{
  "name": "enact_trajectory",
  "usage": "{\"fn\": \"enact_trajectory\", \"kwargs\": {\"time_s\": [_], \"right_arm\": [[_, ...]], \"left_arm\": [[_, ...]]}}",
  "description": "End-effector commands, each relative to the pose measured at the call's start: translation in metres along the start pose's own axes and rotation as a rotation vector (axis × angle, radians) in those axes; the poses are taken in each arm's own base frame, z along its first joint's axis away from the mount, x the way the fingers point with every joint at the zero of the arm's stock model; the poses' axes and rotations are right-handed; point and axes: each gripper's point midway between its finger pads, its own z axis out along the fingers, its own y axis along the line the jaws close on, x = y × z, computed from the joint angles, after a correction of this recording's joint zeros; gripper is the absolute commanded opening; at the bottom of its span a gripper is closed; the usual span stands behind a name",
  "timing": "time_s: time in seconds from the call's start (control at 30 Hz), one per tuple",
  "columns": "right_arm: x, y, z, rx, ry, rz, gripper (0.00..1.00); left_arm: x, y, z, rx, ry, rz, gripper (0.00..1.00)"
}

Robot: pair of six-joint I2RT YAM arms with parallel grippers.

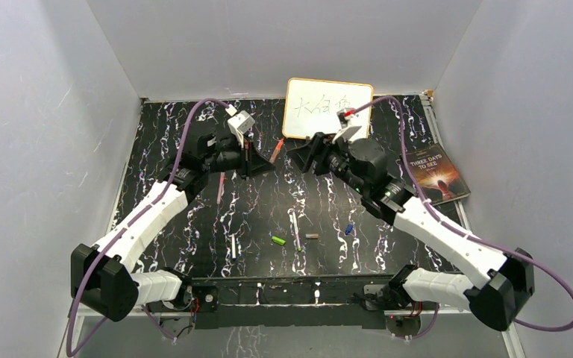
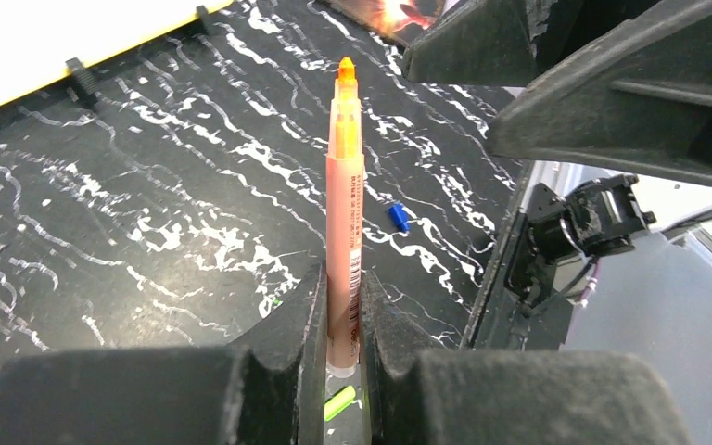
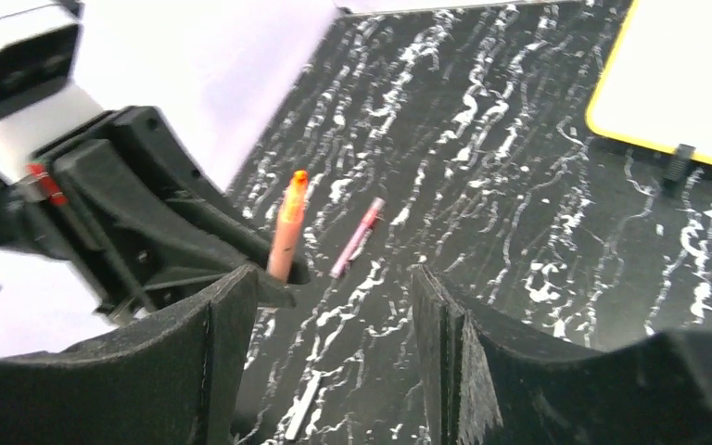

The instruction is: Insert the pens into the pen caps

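My left gripper (image 2: 343, 320) is shut on an orange-red pen (image 2: 345, 222), gripped near its blunt end with the bare orange tip pointing away. In the top view this pen (image 1: 277, 151) hangs above the table's far middle, between the left gripper (image 1: 266, 162) and my right gripper (image 1: 304, 155). The right gripper (image 3: 334, 306) faces it with its jaws wide apart and nothing between them. A pink pen (image 1: 221, 188), a white pen (image 1: 233, 246) and another pale pen (image 1: 295, 228) lie on the table. A green cap (image 1: 278, 240), a brownish cap (image 1: 312, 236) and a blue cap (image 1: 349, 230) lie near the front.
A whiteboard (image 1: 327, 108) with a yellow rim lies at the back centre. A book (image 1: 436, 175) rests at the right edge of the black marbled table (image 1: 164, 134). Grey walls close in both sides and the back.
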Motion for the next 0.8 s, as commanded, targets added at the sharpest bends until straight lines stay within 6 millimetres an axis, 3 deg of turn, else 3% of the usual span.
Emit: {"fn": "enact_trajectory", "kwargs": {"time_s": [0.0,0.03,0.1,0.17,0.23,0.33,0.47,0.6,0.77], "right_arm": [[0.032,-0.041,0.004,0.208,0.214,-0.099,0.59],[0.052,-0.057,0.0,0.264,0.297,-0.098,0.57],[0.093,-0.079,-0.014,0.341,0.449,-0.07,0.41],[0.128,-0.091,-0.034,0.38,0.583,-0.038,0.21],[0.148,-0.097,-0.055,0.417,0.646,0.018,0.0],[0.171,-0.093,-0.08,0.387,0.691,0.102,0.0],[0.206,-0.102,-0.108,0.412,0.779,0.172,0.0],[0.234,-0.107,-0.122,0.413,0.849,0.214,0.0],[0.248,-0.112,-0.121,0.399,0.866,0.223,0.0]], "left_arm": [[-0.008,0.022,-0.007,-0.166,0.0,0.005,0.0],[-0.006,0.028,-0.009,-0.205,0.015,0.002,0.0],[-0.002,0.035,-0.012,-0.241,0.042,0.01,0.0],[-0.001,0.034,-0.014,-0.245,0.047,0.011,0.0],[0.002,0.031,-0.015,-0.236,0.042,0.011,0.0],[0.002,0.03,-0.015,-0.227,0.028,0.011,0.0],[0.0,0.029,-0.012,-0.216,0.032,0.006,0.0],[-0.001,0.029,-0.012,-0.21,0.034,0.004,0.0],[0.001,0.028,-0.015,-0.219,0.034,0.007,0.0]]}}
